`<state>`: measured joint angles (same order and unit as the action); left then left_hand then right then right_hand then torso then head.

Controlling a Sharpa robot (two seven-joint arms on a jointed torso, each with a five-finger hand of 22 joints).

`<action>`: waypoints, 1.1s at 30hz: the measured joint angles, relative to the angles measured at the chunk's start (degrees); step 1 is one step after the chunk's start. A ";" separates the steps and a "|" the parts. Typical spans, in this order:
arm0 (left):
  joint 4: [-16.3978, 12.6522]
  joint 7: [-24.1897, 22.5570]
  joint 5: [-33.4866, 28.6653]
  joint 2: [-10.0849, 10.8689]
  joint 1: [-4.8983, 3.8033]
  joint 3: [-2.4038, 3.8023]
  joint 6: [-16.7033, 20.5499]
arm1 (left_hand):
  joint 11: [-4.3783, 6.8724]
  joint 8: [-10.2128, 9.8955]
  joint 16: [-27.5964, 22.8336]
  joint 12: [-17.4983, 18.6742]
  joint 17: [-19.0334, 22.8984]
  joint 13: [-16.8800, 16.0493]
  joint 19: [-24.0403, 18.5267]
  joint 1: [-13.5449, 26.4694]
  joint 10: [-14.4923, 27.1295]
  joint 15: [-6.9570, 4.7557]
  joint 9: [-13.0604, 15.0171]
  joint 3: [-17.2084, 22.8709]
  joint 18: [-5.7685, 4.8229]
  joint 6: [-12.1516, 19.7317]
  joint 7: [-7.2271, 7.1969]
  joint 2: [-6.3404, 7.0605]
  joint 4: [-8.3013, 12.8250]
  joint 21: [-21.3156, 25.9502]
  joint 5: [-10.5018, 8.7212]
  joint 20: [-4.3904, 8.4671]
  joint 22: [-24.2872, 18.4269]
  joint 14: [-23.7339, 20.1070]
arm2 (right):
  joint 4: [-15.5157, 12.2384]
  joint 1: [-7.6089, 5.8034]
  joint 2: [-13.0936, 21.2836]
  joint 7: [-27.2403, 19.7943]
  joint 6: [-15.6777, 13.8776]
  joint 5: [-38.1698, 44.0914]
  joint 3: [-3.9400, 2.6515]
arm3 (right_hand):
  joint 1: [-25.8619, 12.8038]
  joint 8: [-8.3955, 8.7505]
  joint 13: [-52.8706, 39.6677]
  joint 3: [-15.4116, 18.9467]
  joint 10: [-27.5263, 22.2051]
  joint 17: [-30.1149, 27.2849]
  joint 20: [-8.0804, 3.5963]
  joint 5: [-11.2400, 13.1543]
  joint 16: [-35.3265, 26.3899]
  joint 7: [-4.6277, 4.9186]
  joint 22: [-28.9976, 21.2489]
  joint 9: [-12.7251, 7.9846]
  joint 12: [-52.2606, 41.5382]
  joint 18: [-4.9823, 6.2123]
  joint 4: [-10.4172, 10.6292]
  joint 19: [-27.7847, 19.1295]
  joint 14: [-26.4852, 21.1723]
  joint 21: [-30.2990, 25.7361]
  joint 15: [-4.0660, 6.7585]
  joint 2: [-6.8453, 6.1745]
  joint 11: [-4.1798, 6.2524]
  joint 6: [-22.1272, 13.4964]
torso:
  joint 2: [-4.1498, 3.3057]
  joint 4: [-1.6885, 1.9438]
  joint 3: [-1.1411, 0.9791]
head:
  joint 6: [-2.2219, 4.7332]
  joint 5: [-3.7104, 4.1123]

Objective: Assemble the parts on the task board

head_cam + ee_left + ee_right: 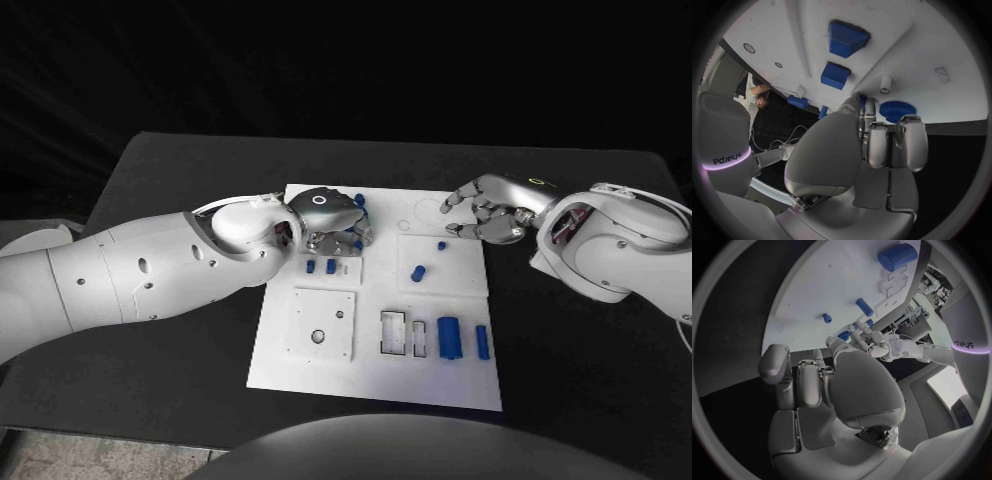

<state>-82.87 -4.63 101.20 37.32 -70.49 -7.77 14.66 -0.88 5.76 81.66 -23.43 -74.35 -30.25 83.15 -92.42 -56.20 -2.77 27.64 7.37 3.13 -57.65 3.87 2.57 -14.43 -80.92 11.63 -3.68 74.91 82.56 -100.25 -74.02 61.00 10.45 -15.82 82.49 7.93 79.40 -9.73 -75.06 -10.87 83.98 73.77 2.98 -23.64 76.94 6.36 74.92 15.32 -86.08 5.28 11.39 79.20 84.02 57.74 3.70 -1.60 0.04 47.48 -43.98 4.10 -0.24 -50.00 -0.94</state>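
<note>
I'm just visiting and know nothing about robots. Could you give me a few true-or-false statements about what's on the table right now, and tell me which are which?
1. The white rectangular task board lies on a black table. True.
2. The silver left hand is over the far left part of the board. True.
3. The silver right hand rests at the near edge of the board. False: it is at the far right corner.
4. A large blue cylinder part lies on the near half of the board. True.
5. The blue toothed gear lies off the board on the black table. False: it lies on the white board, just ahead of the left hand.
</note>
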 measured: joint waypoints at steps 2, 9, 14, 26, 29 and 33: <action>0.01 0.06 0.00 0.03 0.00 0.02 0.00 | -0.03 0.00 -0.74 0.92 1.20 0.90 0.00 0.20 -1.19 -0.17 -0.35 0.56 0.00 -0.43 -0.17 0.20 0.03 0.04 -0.06 0.00 0.00 -0.17 | 0.00 0.00 0.00 0.00 0.01 -0.05 -0.01 | 0.00 0.00 0.00 0.00 0.00 0.00 0.00 0.00 0.00 0.00 0.00 0.00 0.00 0.00 0.00 0.00 0.00 0.00 0.00 0.00 0.00 0.00 | 0.02 0.01 0.00 | 0.00 0.05; -0.09 0.36 0.01 0.71 0.01 0.20 0.23 | -0.09 -0.02 -2.16 2.47 3.89 2.78 0.00 0.18 -4.80 -0.29 -1.17 1.99 0.00 -1.67 0.40 0.62 0.53 0.25 -1.11 0.00 -0.01 -0.95 | 0.06 0.07 -0.03 0.01 0.05 -0.23 -0.02 | 0.00 0.00 -0.02 -0.23 0.00 0.00 0.00 -0.22 0.00 0.00 0.00 0.00 0.00 0.00 -0.23 0.00 0.00 0.00 0.00 0.00 0.00 0.00 | 0.04 0.01 0.01 | 0.00 0.18; -1.24 0.60 -0.08 1.81 0.14 0.96 0.76 | -0.06 -0.03 -2.48 3.69 4.82 3.67 0.00 0.24 -5.41 -0.10 -1.51 2.63 0.00 -1.95 0.52 1.14 0.50 0.25 -1.15 0.00 -0.01 -1.15 | 0.09 0.13 -0.04 0.01 0.05 -0.31 -0.01 | 0.00 0.00 -0.04 -0.23 0.00 0.00 0.00 -0.22 0.00 0.00 -0.01 0.01 0.00 0.00 -0.23 0.00 0.00 0.00 0.00 0.00 0.00 0.00 | 0.06 0.01 0.00 | 0.00 0.25; -6.70 1.31 -1.91 6.32 -2.62 2.12 1.64 | -0.38 -0.69 -3.51 6.13 6.47 5.38 -0.32 0.98 -5.50 0.10 -2.27 3.26 0.00 -2.04 0.62 1.88 0.22 1.55 -2.20 -0.32 0.04 -1.77 | 0.11 0.21 -0.02 -0.01 0.07 -0.43 0.00 | 0.00 0.00 0.01 -0.23 0.00 -0.13 0.00 -0.22 0.00 0.00 -0.01 0.01 0.22 0.00 -0.23 0.00 0.00 -0.21 0.00 0.00 0.00 0.00 | 0.10 -0.02 -0.10 | 0.00 0.11; -7.13 1.73 -2.48 7.08 -2.84 2.05 1.24 | -0.38 -0.69 -3.51 6.30 6.70 5.58 -0.53 1.15 -5.50 0.31 -2.37 3.42 0.00 -2.04 0.62 2.05 0.06 1.55 -2.66 -0.11 0.04 -1.98 | 0.13 0.21 -0.09 -0.01 0.11 -0.49 -0.01 | 0.00 0.00 0.01 -0.23 0.00 -0.13 0.00 -0.22 0.00 0.00 -0.02 0.01 0.22 0.00 -0.23 0.00 0.00 -0.21 0.00 0.00 0.00 0.00 | 0.10 -0.01 -0.14 | 0.00 0.04; -7.47 2.49 -2.91 8.05 -2.76 1.72 0.44 | -0.38 -0.69 -3.80 6.46 7.08 5.70 -0.74 1.33 -5.50 0.31 -2.44 3.42 0.00 -2.04 0.62 2.23 0.06 1.92 -2.94 -0.32 0.04 -1.98 | 0.15 0.24 -0.06 -0.01 0.12 -0.54 -0.01 | 0.00 0.00 0.01 -0.23 0.00 -0.13 0.00 -0.22 0.00 0.00 -0.02 0.02 0.22 0.00 -0.23 0.00 0.00 -0.21 0.00 0.00 0.00 0.00 | 0.10 0.12 -0.10 | 0.00 0.31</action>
<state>-90.34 -2.14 98.29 45.37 -73.25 -6.05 15.10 -1.25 5.08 77.86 -16.97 -67.28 -24.55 82.41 -91.10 -61.70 -2.45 25.21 10.79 3.13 -59.69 4.49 4.80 -14.36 -78.99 8.69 -3.99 74.95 80.58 -100.09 -73.78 60.94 10.45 -15.70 81.95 7.93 79.40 -9.73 -75.05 -11.10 83.98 73.64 2.98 -23.86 76.94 6.36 74.90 15.34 -85.86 5.28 11.16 79.21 84.02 57.53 3.70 -1.60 0.04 47.48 -43.87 4.22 -0.34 -50.00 -0.64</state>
